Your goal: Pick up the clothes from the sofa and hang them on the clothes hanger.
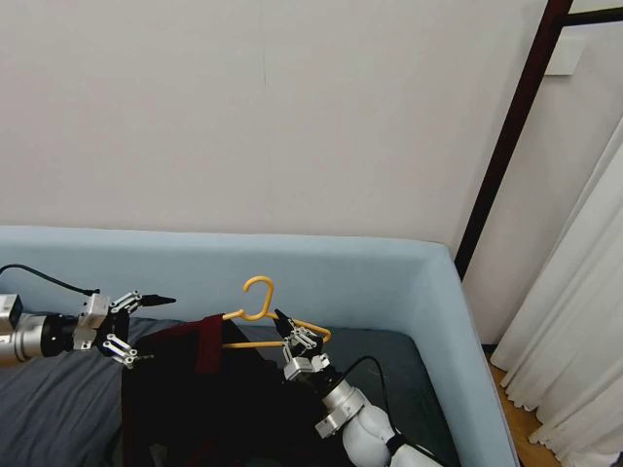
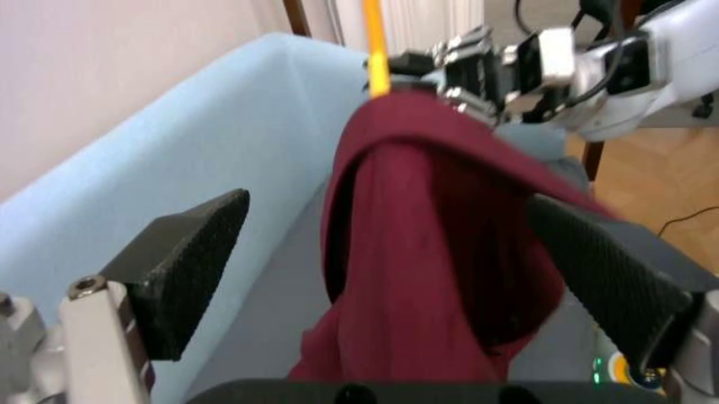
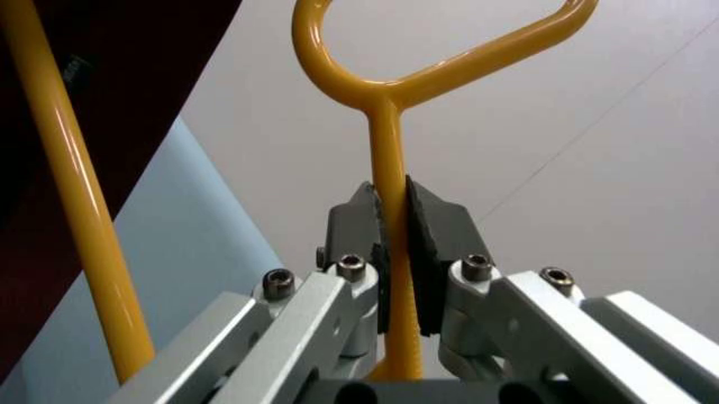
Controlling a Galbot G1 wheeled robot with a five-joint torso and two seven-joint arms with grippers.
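A yellow hanger (image 1: 258, 311) is held up over the sofa, with a dark red garment (image 1: 204, 389) draped over its left side and hanging down. My right gripper (image 1: 297, 342) is shut on the hanger's right part; the right wrist view shows both pads clamped on the hanger (image 3: 388, 143) bar. My left gripper (image 1: 144, 329) stands open just left of the garment, nothing between its fingers. In the left wrist view the garment (image 2: 439, 278) hangs ahead between the open fingers (image 2: 185, 261), with the hanger (image 2: 376, 50) and the right gripper (image 2: 477, 71) beyond it.
The light blue sofa backrest (image 1: 321, 268) runs behind the hanger, its right arm (image 1: 467, 360) curving forward. The dark grey seat cushion (image 1: 49, 409) lies below. A dark wooden post (image 1: 506, 136) and white curtains (image 1: 584, 321) stand to the right.
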